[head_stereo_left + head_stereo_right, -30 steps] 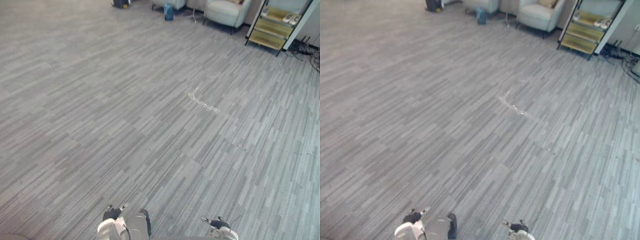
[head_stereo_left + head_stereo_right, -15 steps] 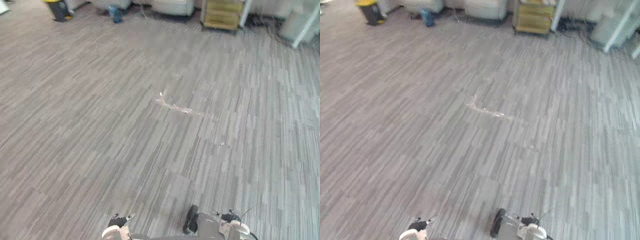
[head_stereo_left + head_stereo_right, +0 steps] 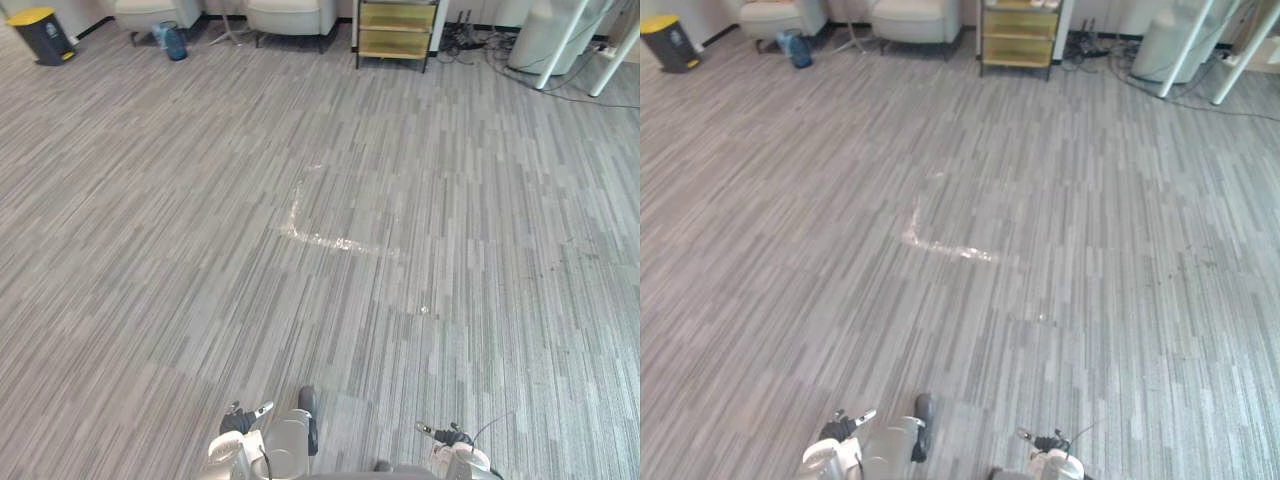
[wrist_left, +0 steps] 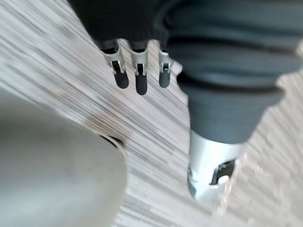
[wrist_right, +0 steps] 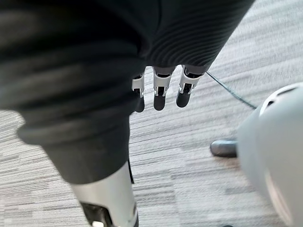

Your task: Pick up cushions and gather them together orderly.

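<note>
1. Grey striped carpet [image 3: 150, 250] spreads wide, with a pale L-shaped scuff [image 3: 320, 235] near its middle.
2. Two pale armchairs [image 3: 290, 15] by the far wall are cut off at the seat. Whether cushions lie there, or which way they point, I cannot tell.
3. A low shelf unit [image 3: 395, 30] stands just beside them.
4. The left hand [image 4: 140, 75] and right hand [image 5: 161, 90] hang over the carpet, fingers straight and loose, holding nothing.

The floor [image 3: 200, 250] was matt grey carpet in striped tiles, rough-woven, with a glossy whitish streak [image 3: 325, 238] across it. The armchairs [image 3: 290, 12] wore pale, smooth upholstery. The shelf unit [image 3: 397, 28] had yellowish wood-look boards in a dark frame. The bin [image 3: 45, 38] looked like dark plastic under a yellow lid [image 3: 28, 16]. The left hand [image 4: 138, 71] and right hand [image 5: 161, 90] had shiny silver fingers [image 4: 116, 64] with matt dark tips, under dark ribbed covers [image 5: 189, 33].
</note>
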Robot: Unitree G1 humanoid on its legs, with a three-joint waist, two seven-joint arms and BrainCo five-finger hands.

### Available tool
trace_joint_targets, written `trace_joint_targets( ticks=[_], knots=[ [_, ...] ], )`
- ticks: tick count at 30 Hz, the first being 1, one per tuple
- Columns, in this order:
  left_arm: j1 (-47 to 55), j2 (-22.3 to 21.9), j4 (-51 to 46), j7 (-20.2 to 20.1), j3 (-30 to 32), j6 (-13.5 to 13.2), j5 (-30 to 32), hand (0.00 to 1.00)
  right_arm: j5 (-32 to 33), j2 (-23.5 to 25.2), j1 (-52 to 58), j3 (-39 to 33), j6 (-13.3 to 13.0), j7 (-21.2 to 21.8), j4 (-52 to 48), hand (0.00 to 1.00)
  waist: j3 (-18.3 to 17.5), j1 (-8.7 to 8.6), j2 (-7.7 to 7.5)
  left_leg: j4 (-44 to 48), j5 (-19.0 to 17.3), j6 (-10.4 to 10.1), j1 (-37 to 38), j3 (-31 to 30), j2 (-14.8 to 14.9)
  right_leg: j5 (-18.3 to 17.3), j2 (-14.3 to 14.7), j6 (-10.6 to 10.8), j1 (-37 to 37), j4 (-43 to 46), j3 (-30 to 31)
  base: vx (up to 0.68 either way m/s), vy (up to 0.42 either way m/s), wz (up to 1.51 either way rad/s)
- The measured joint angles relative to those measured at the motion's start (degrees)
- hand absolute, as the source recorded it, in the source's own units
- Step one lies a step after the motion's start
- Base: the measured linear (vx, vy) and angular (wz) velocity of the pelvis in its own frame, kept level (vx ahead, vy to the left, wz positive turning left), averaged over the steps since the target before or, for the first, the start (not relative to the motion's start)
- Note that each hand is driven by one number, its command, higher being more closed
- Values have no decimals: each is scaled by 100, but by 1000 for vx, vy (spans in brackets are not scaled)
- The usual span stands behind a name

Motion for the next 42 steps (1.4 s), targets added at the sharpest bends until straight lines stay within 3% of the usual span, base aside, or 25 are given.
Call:
trace_joint_targets(
  ticks=[2,4,5,7,8,10,13,14,15,16,18,19,20,21,22,24,26,28,30,32,35,36,37,39,42],
  knots=[
    [-25,4,6,12,98,18,-3,0,-44,13,14,-2,1,18,-25,0,-18,82,-99,372,-229,237,242,297,-44,141,-218,220,-134,833,339,672,230,-47],
    [40,32,56,3,-35,86,-5,0,-51,-6,-7,40,-12,49,-21,0,-9,61,-9,252,-471,265,912,382,-60,690,-406,1295,-878,3099,600,503,176,-32],
    [34,62,126,0,-155,114,-3,0,-59,10,40,91,-1,96,0,0,13,-65,20,102,-632,310,1413,269,-99,824,-558,1376,-1350,4428,558,476,119,17],
    [57,50,161,-3,-164,114,11,0,-62,-18,117,155,27,123,-217,0,24,-99,60,-216,-638,312,1984,267,-127,615,-754,1053,-1688,4923,230,479,67,15],
    [64,42,164,-1,-170,117,17,0,-61,-50,94,172,18,130,-233,0,47,-112,93,-527,-638,312,2447,264,-98,353,-801,679,-1833,4742,-42,476,2,5],
    [86,46,187,2,-170,110,18,0,-60,-50,121,169,-20,162,-217,0,50,-210,97,-826,-641,317,2905,151,-34,154,-793,403,-2069,3814,-426,464,-53,27],
    [44,25,277,-7,-170,110,99,0,-51,-104,148,-28,-19,174,-215,0,60,-393,96,-920,-881,335,3183,-207,66,780,-490,341,-2496,1700,-224,520,-238,66],
    [137,60,275,-12,-146,105,158,0,-44,-78,246,-182,-28,174,-219,0,54,-425,3,-999,-1168,155,3414,-417,34,1282,-402,432,-2460,813,-15,490,-300,63],
    [156,69,302,-15,-81,110,178,0,-19,-84,281,-259,-36,181,-231,0,66,-460,-59,-1003,-1325,95,3587,-585,20,1815,-360,272,-2450,946,152,515,-304,48],
    [184,-63,408,-14,-21,105,182,0,-54,-246,220,-341,-25,173,-205,0,50,-487,225,-895,-1384,56,3743,-742,228,1316,-233,158,-2520,1564,92,396,-229,24],
    [219,-188,393,-27,-49,106,240,0,-49,-319,245,-401,-23,168,-209,0,-41,-525,359,221,-1379,52,3244,-1039,384,872,-232,137,-2479,1912,-149,457,-283,41],
    [194,-234,345,-38,-46,114,253,0,-22,-316,276,-488,-32,146,-241,0,-63,-603,505,1482,-1161,-324,2653,-1152,532,688,-210,94,-2259,1871,-368,546,-358,75],
    [159,-289,227,-40,-43,124,248,0,8,-333,342,-453,-30,104,-355,0,-38,-582,593,2871,-452,-864,1945,-1117,775,527,-131,0,-1943,1774,-502,463,-271,62],
    [162,-300,155,-39,-45,118,247,0,34,-327,345,-428,-22,86,-377,0,-25,-524,616,3473,-356,-886,1625,-1010,940,425,-62,-108,-1736,1695,-548,557,-243,55],
    [186,-185,1,-48,-97,106,241,0,179,-208,364,-368,-9,31,-353,0,41,-485,519,4144,-618,-509,973,-539,1148,260,-37,-140,-1112,1350,-724,464,-163,36],
    [178,-137,-66,-48,-179,99,213,0,193,-148,349,-341,27,23,-339,0,78,-482,435,3944,-791,-386,671,-153,1160,277,-39,-104,-775,1027,-792,385,-131,21],
    [171,-117,-193,-47,-300,75,199,0,215,-97,263,-350,40,-6,-343,0,65,-368,385,2183,-866,-315,348,457,1003,355,-44,17,-288,495,-807,469,-50,-18],
    [166,-121,-211,-35,-297,74,204,0,214,-94,200,-361,32,-29,-347,0,69,-299,373,513,-611,-352,275,432,733,321,-57,77,-44,260,-718,553,117,-37],
    [147,-130,-220,-28,-301,70,198,0,203,-95,199,-340,28,-52,-337,0,54,-200,332,-360,369,-427,332,260,552,185,-66,300,171,79,-512,476,173,-45],
    [58,131,-163,-22,-409,77,208,0,189,109,146,-283,26,-57,-232,0,-44,-255,-73,-91,142,-50,353,431,302,241,-335,369,357,-90,-296,592,173,-22],
    [-3,263,-4,-34,-545,78,203,0,176,160,152,-279,28,-38,-198,0,-113,-228,-212,430,-417,75,543,620,288,375,-525,528,100,967,141,478,193,-25],
    [-18,289,100,-51,-717,88,200,0,173,99,130,-227,21,-19,-155,0,-122,-273,-143,322,-591,90,818,644,293,657,-643,981,-387,2145,188,446,201,-16],
    [-44,313,152,-65,-813,99,201,0,170,81,128,-196,21,1,-133,0,-100,-291,-124,191,-651,116,1010,654,270,886,-738,1175,-693,2828,188,431,182,-7],
    [-76,375,275,-109,-1050,114,204,0,168,30,130,-165,24,21,-17,0,-12,-330,-55,-495,-684,127,1947,633,130,506,-904,823,-1272,4155,-105,429,131,6],
    [-59,402,364,-112,-1213,110,206,0,163,-114,176,-72,-5,50,17,0,-2,-528,-15,-913,-684,127,2666,411,133,44,-816,334,-1575,3260,-1158,421,33,45]
  ],
)
